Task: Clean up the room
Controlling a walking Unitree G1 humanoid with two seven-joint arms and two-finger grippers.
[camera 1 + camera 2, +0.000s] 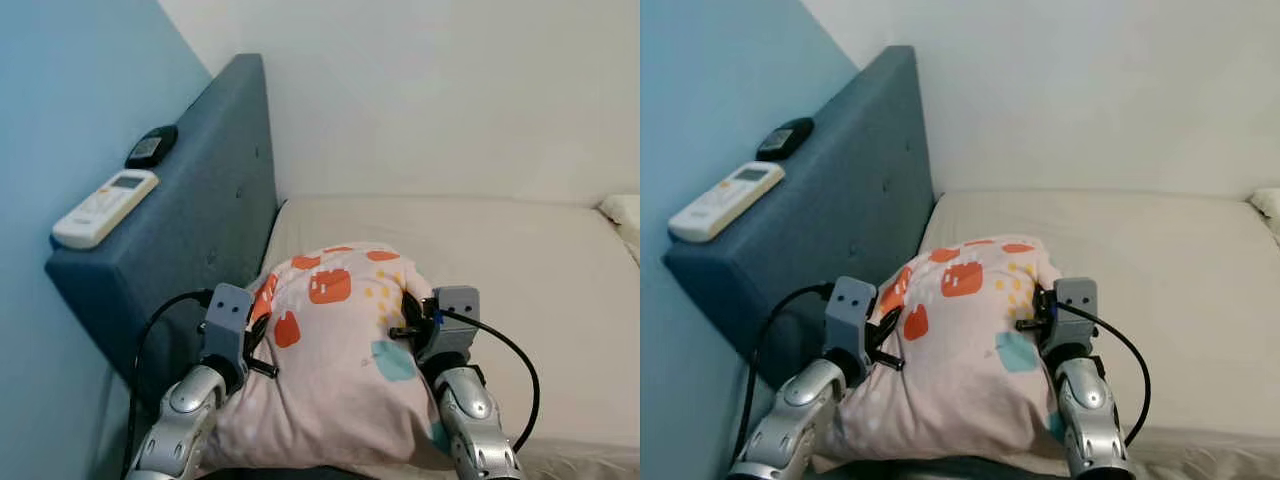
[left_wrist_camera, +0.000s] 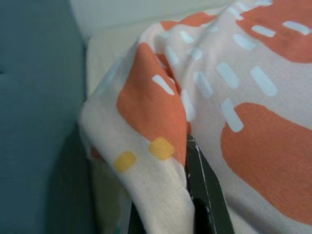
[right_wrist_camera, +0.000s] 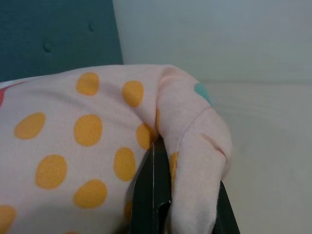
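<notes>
**Operator:** How do the jaws stand?

**Observer:** Your left gripper has its jaws clamped on a fold at the pillow's left side. Your right gripper pinches a fold of fabric on its right side the same way.

**Operator:** Where is the pillow?

**Observer:** You hold it between both arms, over the bed's near edge, close to the corner by the blue headboard.

**Operator:** Anything around it?

**Observer:** On the headboard's top edge lie a white remote and, further along, a small black device. Another pale pillow sits at the mattress's far right edge.
</notes>
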